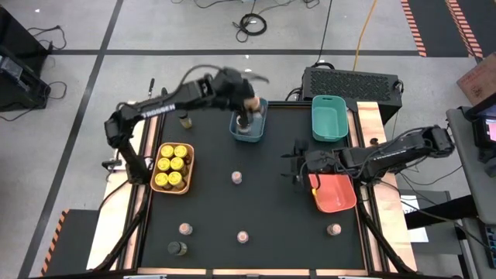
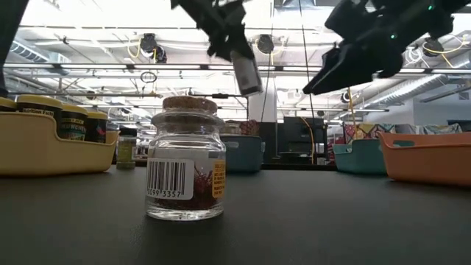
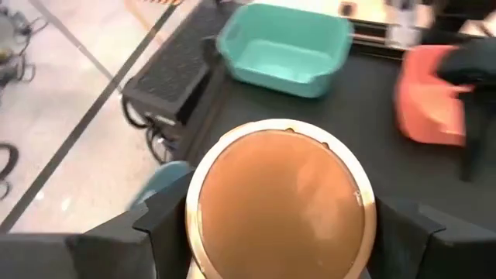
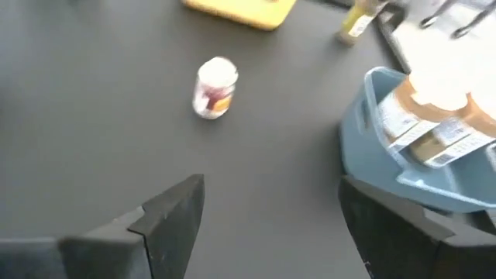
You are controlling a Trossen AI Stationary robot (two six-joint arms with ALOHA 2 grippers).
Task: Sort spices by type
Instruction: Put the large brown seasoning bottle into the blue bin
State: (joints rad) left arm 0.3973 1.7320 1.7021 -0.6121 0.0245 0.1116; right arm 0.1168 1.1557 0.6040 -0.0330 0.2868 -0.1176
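Note:
My left gripper (image 1: 246,108) is shut on a wide tan-topped spice jar (image 3: 283,201) above the blue bin (image 1: 249,127), which holds jars of that kind (image 4: 434,124). My right gripper (image 1: 297,164) hangs open over the table beside the red bin (image 1: 335,194), holding nothing. Several small pinkish-topped jars stand on the black table, one in the middle (image 1: 236,177) and others along the near edge (image 1: 242,235). Yellow-lidded jars (image 1: 172,164) fill the orange bin (image 1: 189,170). Dark olive jars stand at the far left (image 1: 184,118) and the near left (image 1: 177,248). My left gripper pinches the tan-topped jar between its two fingers (image 3: 167,225), one on each side of the jar's body just below the cork top (image 3: 203,232). The fingers slant down from the table's left. The jar hangs lifted clear (image 2: 247,71), slightly tilted, over the blue bin.
A teal bin (image 1: 328,118) stands at the far right, with no jar showing in it. A black box with cables (image 1: 349,81) sits just beyond the table's far edge. Bare black table lies between the bins and the near jars.

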